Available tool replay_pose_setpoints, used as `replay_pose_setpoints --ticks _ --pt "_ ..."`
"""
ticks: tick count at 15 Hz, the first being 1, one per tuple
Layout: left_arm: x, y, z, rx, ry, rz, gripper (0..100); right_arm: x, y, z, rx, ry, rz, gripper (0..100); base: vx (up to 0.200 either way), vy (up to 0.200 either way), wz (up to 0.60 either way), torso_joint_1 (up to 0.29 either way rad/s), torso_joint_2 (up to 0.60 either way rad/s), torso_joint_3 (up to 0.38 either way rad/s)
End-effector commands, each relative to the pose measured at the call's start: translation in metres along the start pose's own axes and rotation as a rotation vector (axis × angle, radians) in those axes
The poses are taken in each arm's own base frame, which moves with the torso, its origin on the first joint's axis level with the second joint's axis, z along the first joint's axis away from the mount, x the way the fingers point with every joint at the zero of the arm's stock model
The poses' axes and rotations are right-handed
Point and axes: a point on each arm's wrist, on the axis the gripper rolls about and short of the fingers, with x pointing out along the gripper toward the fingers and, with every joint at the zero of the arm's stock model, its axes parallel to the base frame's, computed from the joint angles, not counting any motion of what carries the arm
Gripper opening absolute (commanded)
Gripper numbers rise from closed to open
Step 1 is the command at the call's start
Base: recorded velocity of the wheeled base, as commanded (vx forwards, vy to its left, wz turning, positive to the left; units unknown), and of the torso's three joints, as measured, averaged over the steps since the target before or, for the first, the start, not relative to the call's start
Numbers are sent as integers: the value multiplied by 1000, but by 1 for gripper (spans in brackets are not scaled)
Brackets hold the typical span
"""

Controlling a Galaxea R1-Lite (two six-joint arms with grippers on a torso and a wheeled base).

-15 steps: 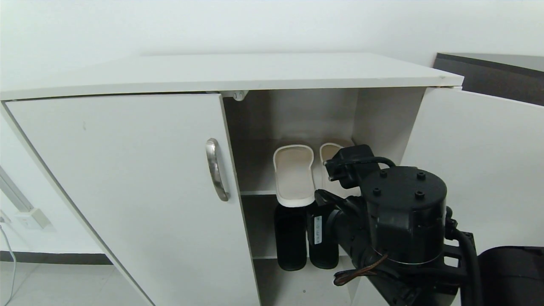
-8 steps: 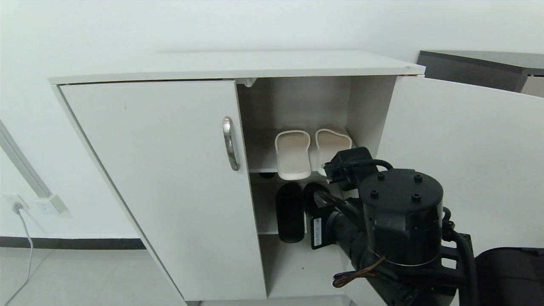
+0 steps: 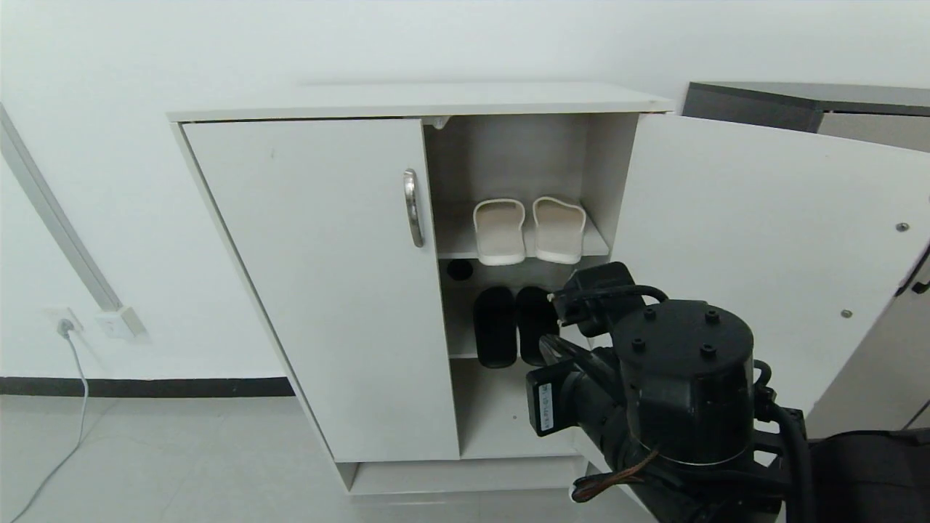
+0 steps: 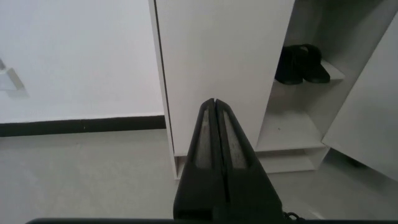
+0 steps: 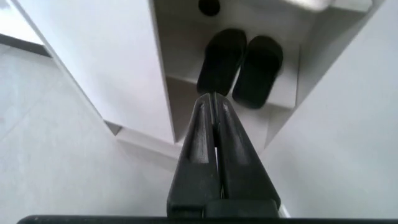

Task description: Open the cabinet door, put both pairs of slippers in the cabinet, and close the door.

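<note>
Cabinet: a white cabinet (image 3: 407,98) stands against a white wall on a pale floor (image 3: 182,465)
Left door: the left door (image 3: 320,276) is flush and closed, with a metal handle (image 3: 412,208) upright near its inner edge
Right door: the right door (image 3: 763,240) is swung wide open towards the robot's right, baring the right-hand compartment
White slippers: the white slippers (image 3: 528,230) lie side by side on the upper shelf, heels at the shelf's front edge
Black slippers: the black slippers (image 3: 516,325) lie side by side on the shelf below, directly under the white pair
Back panel: a round hole (image 3: 459,269) sits in it, just above the black pair
Left gripper: the left gripper (image 4: 213,106) has its fingers pressed together and holds nothing; it hangs low over the floor, facing the closed door, apart from it
Right gripper: the right gripper (image 5: 213,99) has its fingers together and is empty; it is in front of the open compartment, pointing at the black pair and clear of it
Wall: a wall socket (image 3: 116,322) at the left, a cable (image 3: 73,407) trailing down beside it
</note>
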Motion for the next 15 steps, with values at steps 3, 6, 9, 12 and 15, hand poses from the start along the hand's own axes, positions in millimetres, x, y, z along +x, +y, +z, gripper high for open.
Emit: replay_pose_setpoints --ticks 3,6,9,12,15 --pt "0 0 0 0 1 0 0 0 -1 -6 -16 5 21 0 0 0 0 0 0 0" --pt "0 0 0 0 0 1 0 0 -2 -9 -26 13 34 0 0 0 0 0 0 0" --pt "0 0 0 0 0 0 0 0 -2 -9 -27 15 34 0 0 0 0 0 0 0" --pt "0 0 0 0 0 0 0 1 -2 -10 -30 18 32 0 0 0 0 0 0 0" --pt "0 0 0 0 1 0 0 1 -2 -10 -30 18 32 0 0 0 0 0 0 0"
